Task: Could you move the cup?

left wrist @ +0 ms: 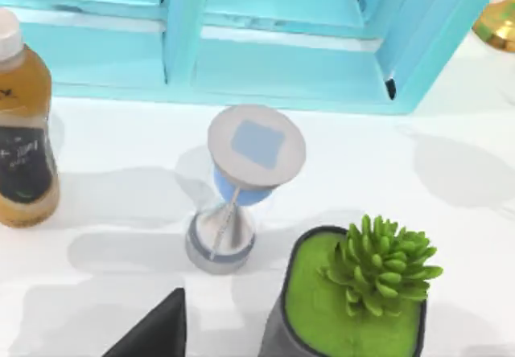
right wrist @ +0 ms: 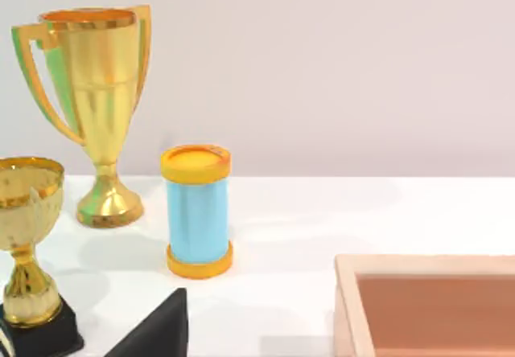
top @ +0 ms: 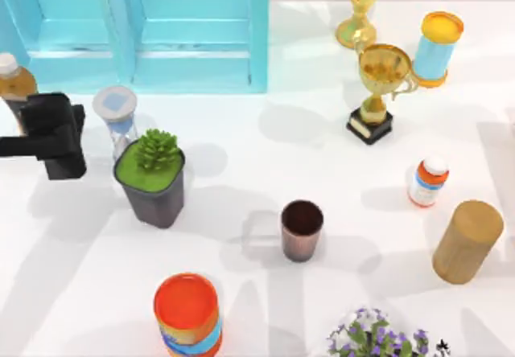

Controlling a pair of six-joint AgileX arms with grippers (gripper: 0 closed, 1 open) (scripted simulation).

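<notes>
The cup [top: 302, 229] is a small dark coppery-brown ribbed tumbler standing upright a little right of the table's middle, toward the front. My left gripper [top: 58, 141] hovers at the table's left side, beside the hourglass [top: 117, 114] and far left of the cup. A black part of the left gripper [left wrist: 153, 334] shows in the left wrist view, below the hourglass [left wrist: 241, 188] and left of the plant pot [left wrist: 354, 301]. A black part of my right gripper [right wrist: 157, 330] shows in the right wrist view, facing the blue cylinder [right wrist: 197, 211].
A cyan cabinet [top: 145, 27] fills the back left, with a tea bottle [top: 12, 80] by it. The plant pot [top: 153, 178] stands left of the cup and an orange-topped can [top: 187, 315] in front. Trophies [top: 378, 92], a pill bottle [top: 427, 182], a wooden cylinder [top: 467, 241] and purple flowers [top: 374, 337] stand at the right. A wooden box [right wrist: 426, 305] is there too.
</notes>
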